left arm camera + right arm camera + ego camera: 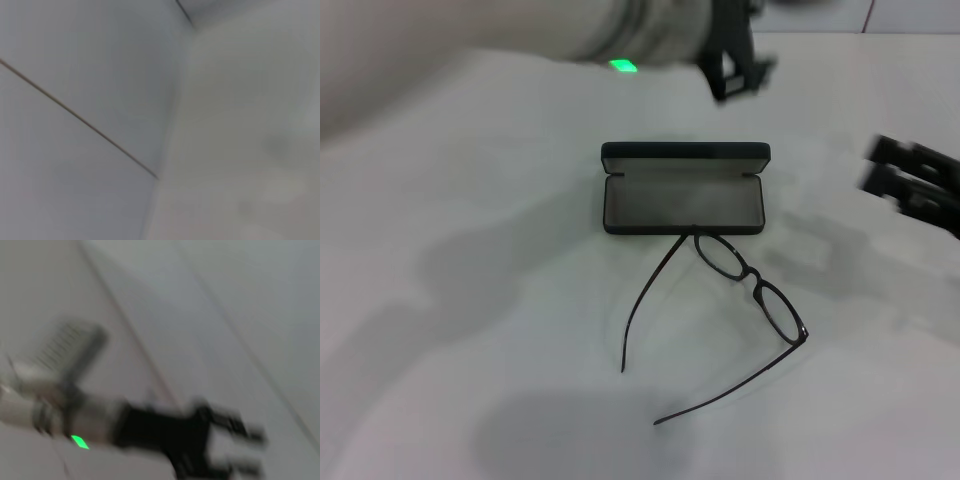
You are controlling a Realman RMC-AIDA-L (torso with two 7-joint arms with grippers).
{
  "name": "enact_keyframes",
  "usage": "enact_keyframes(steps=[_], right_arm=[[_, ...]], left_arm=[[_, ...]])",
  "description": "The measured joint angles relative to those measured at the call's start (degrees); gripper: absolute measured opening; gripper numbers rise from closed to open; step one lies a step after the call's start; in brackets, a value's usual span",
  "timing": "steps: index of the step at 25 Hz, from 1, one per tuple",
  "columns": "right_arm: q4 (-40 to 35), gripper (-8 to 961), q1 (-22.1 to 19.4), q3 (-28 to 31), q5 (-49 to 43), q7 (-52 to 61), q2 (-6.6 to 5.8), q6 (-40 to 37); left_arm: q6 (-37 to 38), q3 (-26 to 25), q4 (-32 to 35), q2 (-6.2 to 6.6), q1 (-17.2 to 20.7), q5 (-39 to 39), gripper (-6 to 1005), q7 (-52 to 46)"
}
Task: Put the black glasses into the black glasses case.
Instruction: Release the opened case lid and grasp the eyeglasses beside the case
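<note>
With both my left gripper (735, 72) and right gripper (912, 187) empty and apparently spread, the black glasses (745, 285) lie unfolded against the open black glasses case (684, 187), so a pinch may skid or snag their splayed temples.

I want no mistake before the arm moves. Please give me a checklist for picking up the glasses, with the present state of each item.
1. black glasses case lid open, lining exposed: ok.
2. Case interior free of objects: ok.
3. black glasses unfolded on the white table, one hinge corner at the case's front edge: not ok for fitting, temples are spread.
4. Glasses not held by either arm: ok.
5. left gripper raised beyond the case, away from the glasses: ok; jaws state: part open.
6. right gripper at the table's right side: jaws open.
</note>
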Motion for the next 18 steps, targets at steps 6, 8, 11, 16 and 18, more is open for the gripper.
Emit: enact_keyframes(steps=[6,8,11,16,18], right_arm=[[-15.90,751,8.07,0.28,-22.02,25.16,-2.04,16.68],[-21.60,731,9.93,0.37,-31.08,34.27,-2.02,20.19],[-27.49,724,14.13,0.41,-45.74,47.97,-1.36,22.89],[-32.45,714,21.27,0.51,-67.98,67.09,1.24,21.58],[-33.12,711,23.60,1.21,-74.55,71.48,2.81,20.01]], left_arm=[[-0.83,-18.92,11.17,0.20,12.15,-28.56,429,9.75],[0.18,-25.75,7.01,0.37,15.01,-44.55,420,17.03],[4.67,-34.15,-1.12,0.43,19.66,-62.54,313,28.00],[14.37,-43.72,-18.35,0.40,22.89,-78.91,156,39.69],[18.02,-46.60,-25.91,0.52,22.52,-81.88,99,43.18]])
